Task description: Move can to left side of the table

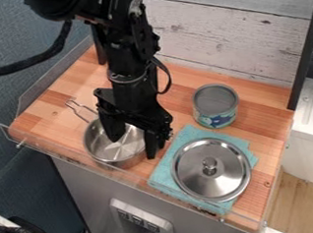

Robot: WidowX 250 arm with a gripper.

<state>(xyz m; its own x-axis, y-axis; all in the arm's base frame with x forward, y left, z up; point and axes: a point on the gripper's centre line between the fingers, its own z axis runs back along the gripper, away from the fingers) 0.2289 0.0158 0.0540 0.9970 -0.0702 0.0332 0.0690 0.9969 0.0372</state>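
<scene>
Can (pixel 215 105) upright, long axis vertical, perhaps open-topped

whitewashed plank wall (pixel 227 41) behind | blue-grey panel (pixel 17 39) left | wood floor (pixel 300 197) lower right | grey cabinet front (pixel 87 191) below

A toy kitchen, seemingly in a lab — wooden counter (pixel 59 101), steel pot (pixel 96 145) and lid (pixel 196 178), black robot arm (pixel 124 56).

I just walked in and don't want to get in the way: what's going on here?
A robot arm has its open gripper over the metal pot, holding nothing. The can, meant for the left side of the table, stands near the wall, on the right in this view. A metal lid lies on a blue cloth.
</scene>
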